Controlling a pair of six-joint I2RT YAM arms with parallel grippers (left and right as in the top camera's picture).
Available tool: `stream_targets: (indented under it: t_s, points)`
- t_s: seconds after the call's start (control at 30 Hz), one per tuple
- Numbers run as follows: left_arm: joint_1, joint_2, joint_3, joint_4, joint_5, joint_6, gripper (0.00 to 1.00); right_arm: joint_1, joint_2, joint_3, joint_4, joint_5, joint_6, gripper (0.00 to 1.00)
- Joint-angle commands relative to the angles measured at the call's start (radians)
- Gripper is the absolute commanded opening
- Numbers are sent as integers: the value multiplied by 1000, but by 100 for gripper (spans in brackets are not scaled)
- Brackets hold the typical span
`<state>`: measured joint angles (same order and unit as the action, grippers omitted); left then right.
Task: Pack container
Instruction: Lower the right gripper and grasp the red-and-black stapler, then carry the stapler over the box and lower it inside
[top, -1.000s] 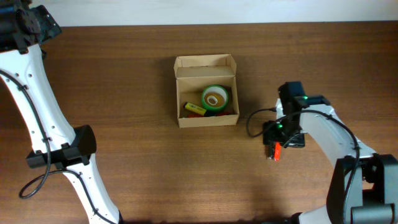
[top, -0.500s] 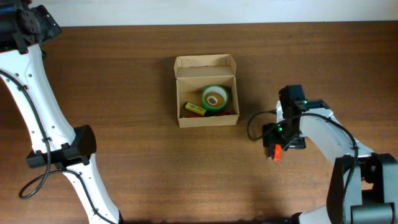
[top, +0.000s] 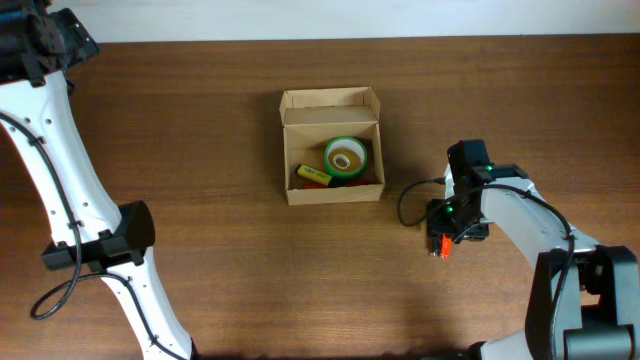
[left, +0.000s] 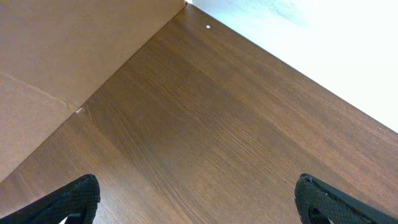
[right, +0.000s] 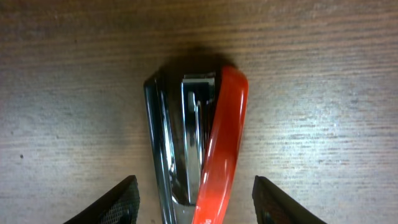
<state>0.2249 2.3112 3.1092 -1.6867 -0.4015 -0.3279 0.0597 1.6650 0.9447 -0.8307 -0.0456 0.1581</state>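
The container (top: 332, 190), a small light-brown cardboard box with its lid flap open toward the back, sits mid-table. Inside are a green tape roll (top: 347, 156), a yellow marker (top: 313, 174) and something red. My right gripper (top: 447, 238) is open, low over a red and chrome stapler (top: 440, 246) right of the box. In the right wrist view the stapler (right: 199, 143) lies on the wood between the open fingers (right: 196, 202), which do not touch it. My left gripper (left: 196, 199) is open and empty over bare wood.
A brown cardboard sheet (left: 56, 62) fills the upper left of the left wrist view. The left arm's white links (top: 60, 180) run along the table's left side. A pale wall edge (top: 320, 20) borders the back.
The right gripper has shifted slightly down toward the stapler. The box and left arm have not moved.
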Motion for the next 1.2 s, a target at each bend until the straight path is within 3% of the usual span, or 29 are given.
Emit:
stream_targets:
  t_s: [0.0,0.23,0.3,0.37,0.63,0.9,1.17]
  points:
    - [5,-23,11,0,-14,16,100,5,-13,-21,10,12,16,59]
    - [5,-23,11,0,-14,16,100,5,11,-52,28,12,38,55]
    - [5,-23,11,0,-14,16,100,5,11,-60,33,12,41,46]
    - [5,-23,11,0,-14,16,100,5,11,-68,40,12,42,31]
    - [5,-23,11,0,-14,16,100,5,11,-69,51,12,62,4]
    - [5,-23,11,0,-14,16,100,5,-3,11,4,-7,63,4]
    - [5,-23,11,0,-14,16,100,5,-24,449,-192,18,-24,4]
